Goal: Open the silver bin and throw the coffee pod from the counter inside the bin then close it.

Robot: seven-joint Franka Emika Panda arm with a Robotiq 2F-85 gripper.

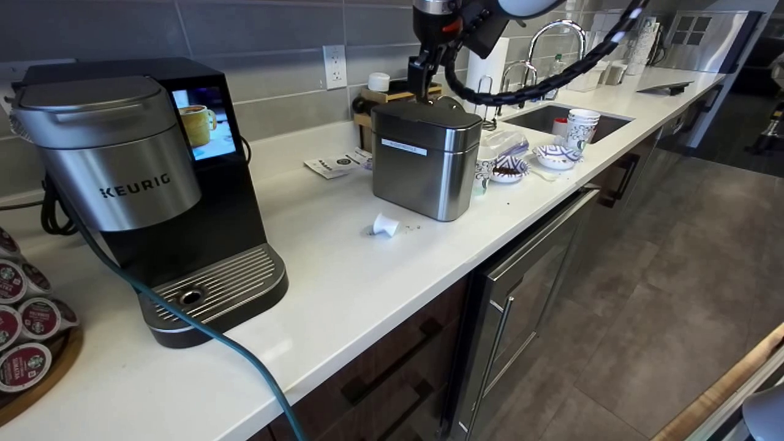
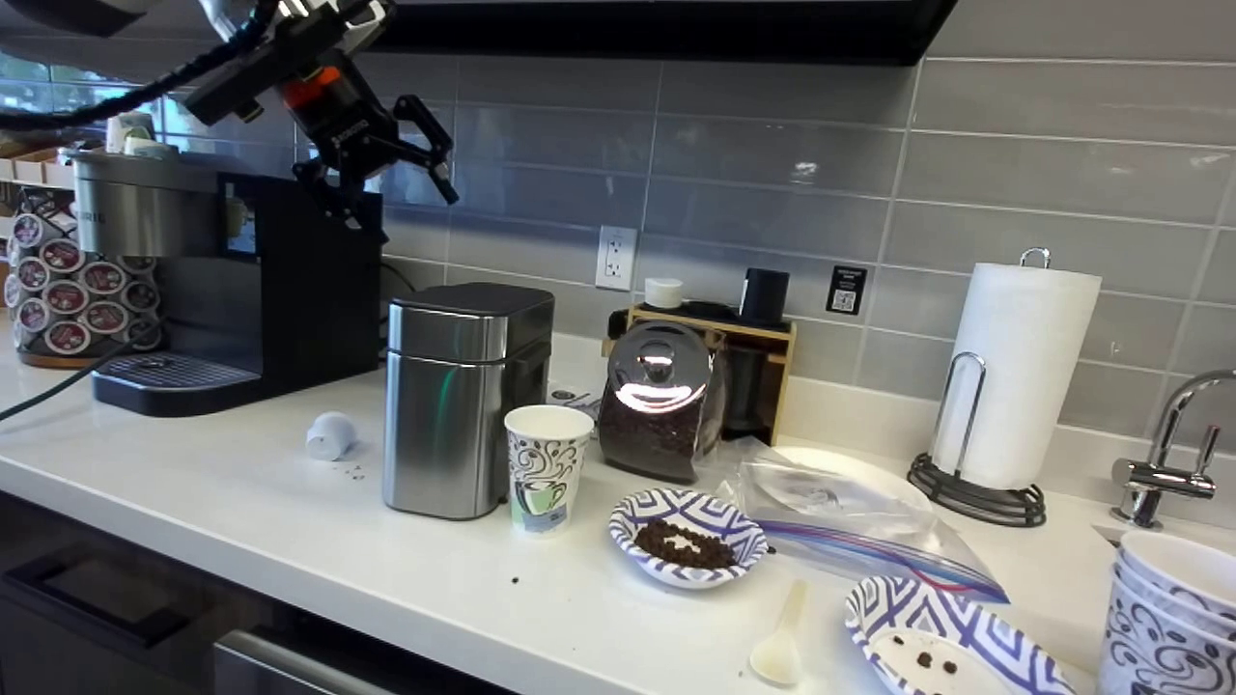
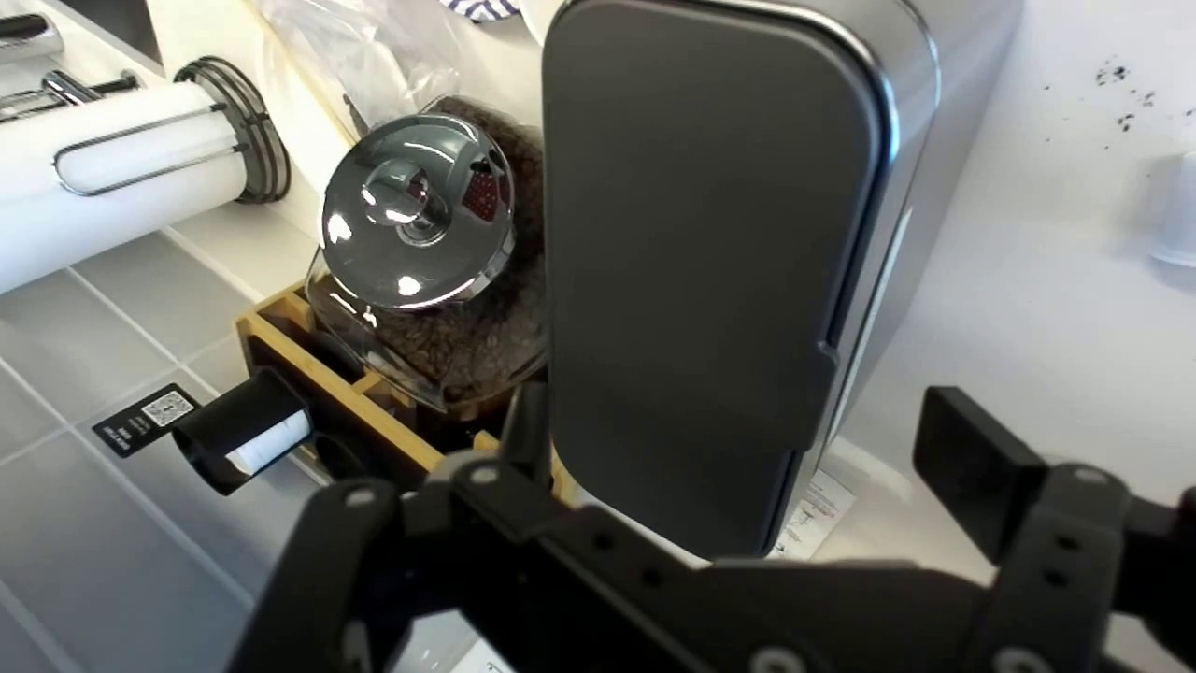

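Observation:
The silver bin [image 1: 422,177] stands upright on the white counter [image 1: 318,263] with its dark lid closed; it also shows in an exterior view [image 2: 439,425]. Its lid fills the middle of the wrist view [image 3: 701,252]. The small white coffee pod [image 1: 386,225] lies on its side on the counter in front of the bin, with dark crumbs beside it. It also shows in an exterior view [image 2: 331,436] and at the right edge of the wrist view [image 3: 1179,215]. My gripper [image 2: 417,214] is open and empty, above the lid and apart from it, with fingers wide in the wrist view [image 3: 747,449].
A Keurig machine [image 1: 141,177] stands on one side of the bin. Close on the other sides are a paper cup [image 2: 546,473], a glass coffee-bean jar [image 2: 657,405], a wooden organizer [image 2: 782,357] and a bowl of grounds [image 2: 686,574]. A paper towel roll [image 2: 1024,376] stands farther off.

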